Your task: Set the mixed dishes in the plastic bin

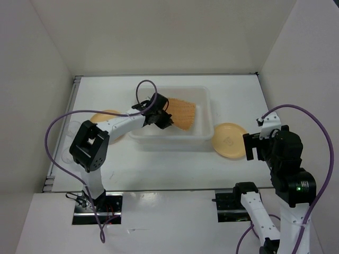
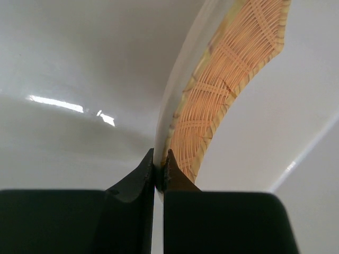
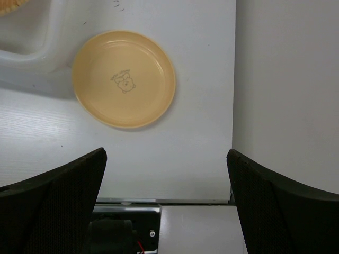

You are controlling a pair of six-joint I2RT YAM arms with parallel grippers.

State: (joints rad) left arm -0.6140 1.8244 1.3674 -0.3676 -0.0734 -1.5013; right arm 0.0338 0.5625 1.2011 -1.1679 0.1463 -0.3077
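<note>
Left hand (image 2: 159, 161): pinching woven dish (image 2: 228, 90) rim, inside bin (image 1: 169, 142).
Right hand (image 3: 165, 154): spread above 1 plate (image 3: 123, 69).
Marking: printed figure (image 3: 124, 83) on plate, lettering unreadable.

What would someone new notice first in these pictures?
In the centre of the top view, the left gripper is shut on the edge of the orange woven dish, holding it over the translucent plastic bin. Just right of the bin lies a round yellow plate, with the open right gripper hovering near it.
</note>
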